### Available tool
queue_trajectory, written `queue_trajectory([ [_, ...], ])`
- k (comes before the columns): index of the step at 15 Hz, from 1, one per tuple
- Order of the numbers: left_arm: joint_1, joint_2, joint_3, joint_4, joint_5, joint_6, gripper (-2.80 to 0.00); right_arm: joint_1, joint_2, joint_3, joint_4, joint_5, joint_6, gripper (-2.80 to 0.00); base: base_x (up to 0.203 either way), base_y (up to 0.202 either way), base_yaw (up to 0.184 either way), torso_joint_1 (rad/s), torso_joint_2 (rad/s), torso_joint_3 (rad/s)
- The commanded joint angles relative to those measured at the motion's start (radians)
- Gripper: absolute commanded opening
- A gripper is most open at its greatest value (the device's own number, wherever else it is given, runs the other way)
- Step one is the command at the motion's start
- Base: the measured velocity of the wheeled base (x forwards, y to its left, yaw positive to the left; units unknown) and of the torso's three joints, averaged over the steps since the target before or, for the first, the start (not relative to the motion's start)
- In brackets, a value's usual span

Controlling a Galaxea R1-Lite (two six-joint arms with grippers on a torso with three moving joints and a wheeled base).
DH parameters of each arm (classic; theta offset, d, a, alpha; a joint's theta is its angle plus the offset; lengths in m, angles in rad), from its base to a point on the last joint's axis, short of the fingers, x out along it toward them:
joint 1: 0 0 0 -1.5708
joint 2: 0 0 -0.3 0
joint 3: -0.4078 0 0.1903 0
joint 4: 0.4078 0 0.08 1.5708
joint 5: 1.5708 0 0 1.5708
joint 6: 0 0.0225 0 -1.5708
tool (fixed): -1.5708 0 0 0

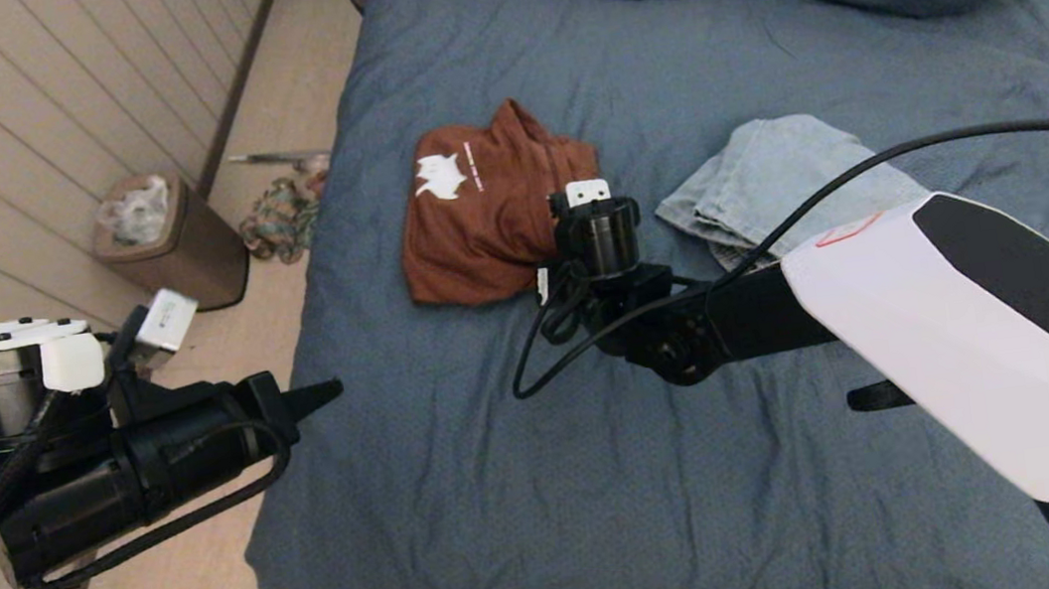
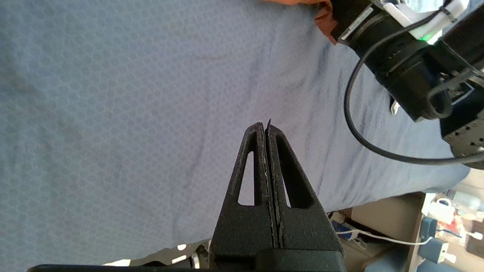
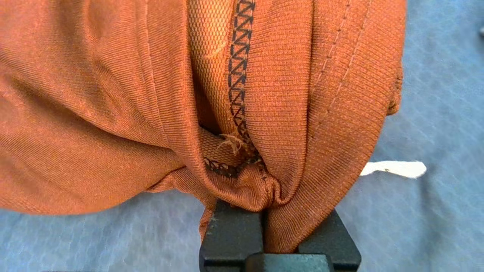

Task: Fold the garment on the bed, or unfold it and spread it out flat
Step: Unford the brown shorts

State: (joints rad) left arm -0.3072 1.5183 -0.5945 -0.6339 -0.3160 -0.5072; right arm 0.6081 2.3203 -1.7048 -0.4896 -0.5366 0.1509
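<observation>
Bed, rust shirt, jeans alongside

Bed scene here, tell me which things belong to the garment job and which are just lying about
In the job:
rust-orange shirt, pinched by the right gripper
bed
left gripper, shut, beside the bed

Lying about:
light blue jeans
trash bin
floor rags

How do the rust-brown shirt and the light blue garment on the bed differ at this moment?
The rust-brown shirt has a white print; the light blue garment shows none. The shirt is pinched at its edge by the right gripper, while the blue garment lies untouched. The shirt sits nearer the bed's left side, the blue garment to its right, apart from it. The shirt lies crumpled and the blue garment folded, not spread flat, on the bed. The left gripper is shut and empty, off the bed's left edge.
</observation>
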Motion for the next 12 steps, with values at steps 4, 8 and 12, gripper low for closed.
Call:
queue_trajectory([
  [4,-0.002,0.016,0.001,-0.004,-0.002,-0.004,-2.80,0.019,-0.136,0.201,-0.002,-0.004,0.032,-2.80,0.000,0.000,0.000,0.000,0.00,0.000],
  [8,-0.011,0.022,0.020,-0.046,0.000,0.005,-2.80,0.059,-0.306,0.533,-0.002,0.041,0.084,-2.80,0.000,0.000,0.000,0.000,0.00,0.000],
  [12,-0.059,0.011,0.054,-0.078,0.007,0.010,-2.80,0.115,-0.440,0.889,-0.012,0.079,0.132,-2.80,0.000,0.000,0.000,0.000,0.00,0.000],
])
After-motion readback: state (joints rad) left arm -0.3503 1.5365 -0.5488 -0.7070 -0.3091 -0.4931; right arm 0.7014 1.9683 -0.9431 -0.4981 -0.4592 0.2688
